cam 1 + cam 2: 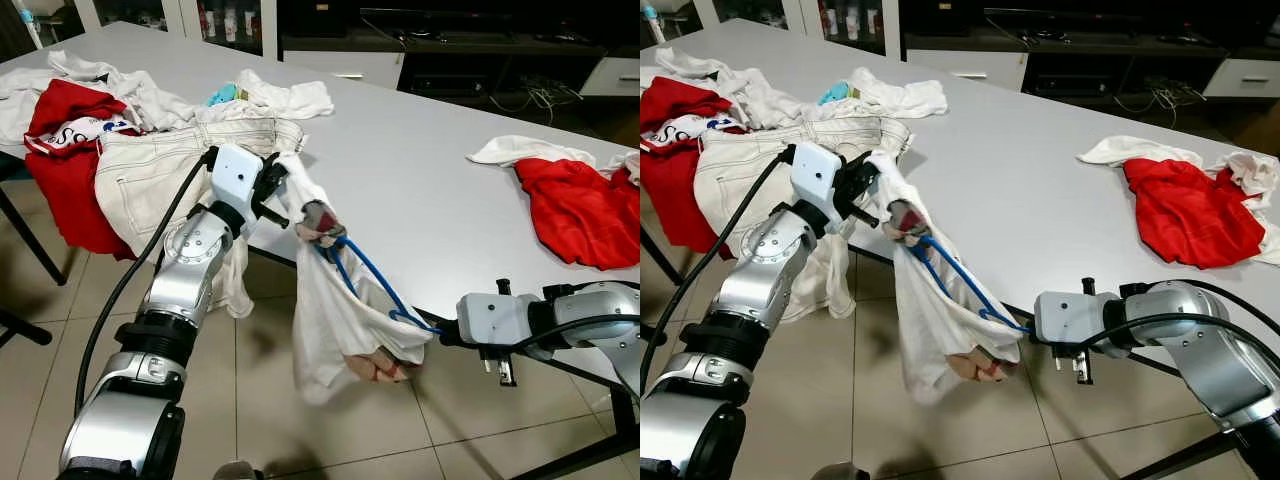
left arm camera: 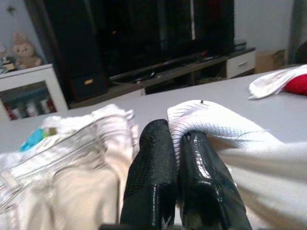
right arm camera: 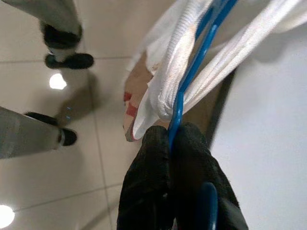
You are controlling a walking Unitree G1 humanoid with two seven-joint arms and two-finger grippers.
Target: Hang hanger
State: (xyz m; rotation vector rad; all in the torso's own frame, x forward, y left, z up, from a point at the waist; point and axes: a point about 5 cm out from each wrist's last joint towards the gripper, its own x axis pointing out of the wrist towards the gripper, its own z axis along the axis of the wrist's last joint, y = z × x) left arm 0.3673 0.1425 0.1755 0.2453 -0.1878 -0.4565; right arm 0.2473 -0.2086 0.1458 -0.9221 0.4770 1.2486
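The left claw [image 1: 283, 190] pinches the white shirt [image 1: 340, 320] beside the counter [image 1: 420, 200]. The right claw [image 1: 437, 331] pinches the blue hanger [image 1: 372, 275] inside it.

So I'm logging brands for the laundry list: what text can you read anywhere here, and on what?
"SS": dark letters on a white panel of the red shirt on the table; the rest is folded away.
Bottles in the cabinet behind: labels too small to read.
Nothing readable on the hanger or grippers.
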